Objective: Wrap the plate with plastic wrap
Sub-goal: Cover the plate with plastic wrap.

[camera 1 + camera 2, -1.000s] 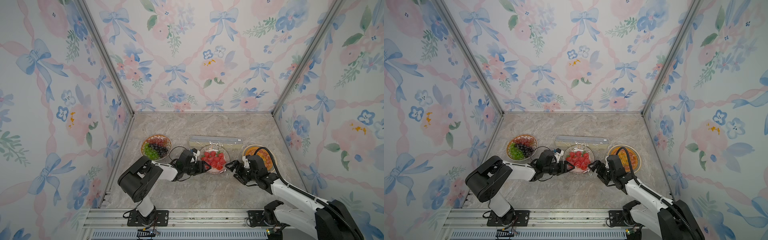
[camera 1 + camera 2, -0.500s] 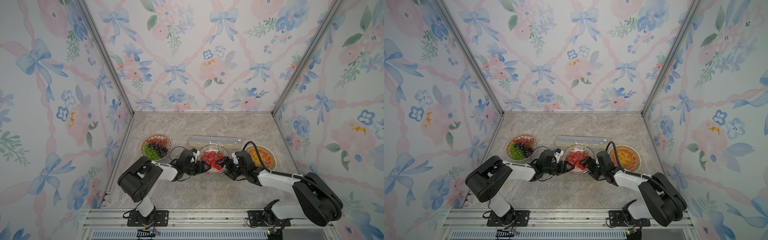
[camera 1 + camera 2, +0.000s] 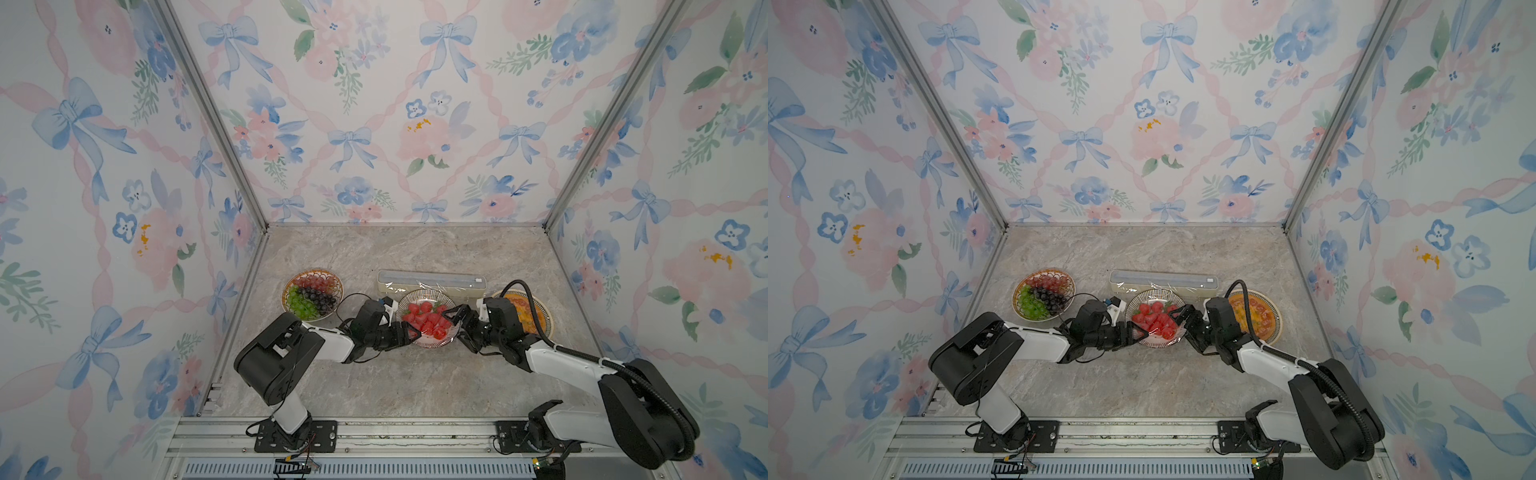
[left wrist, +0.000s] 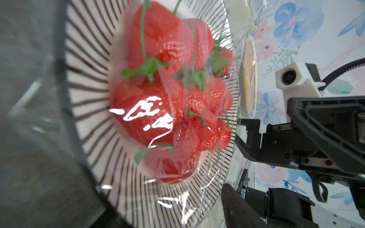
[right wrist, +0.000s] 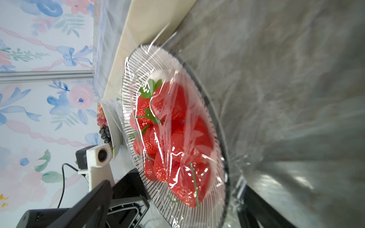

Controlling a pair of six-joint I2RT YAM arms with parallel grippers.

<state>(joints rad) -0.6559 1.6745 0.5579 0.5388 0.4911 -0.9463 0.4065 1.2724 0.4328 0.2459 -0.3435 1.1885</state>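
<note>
Bright, soft, even light fills both top views, sharp but bowed at their edges; shadows on the table (image 3: 415,374) are faint. In the wrist views white glare streaks the plastic wrap (image 4: 142,112), and the near table blurs.

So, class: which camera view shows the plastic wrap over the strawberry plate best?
The right wrist view: the plastic wrap shows creases and glare across nearly the whole plate of strawberries. The left wrist view shows it closer but blurred; both top views show only faint glints.
</note>
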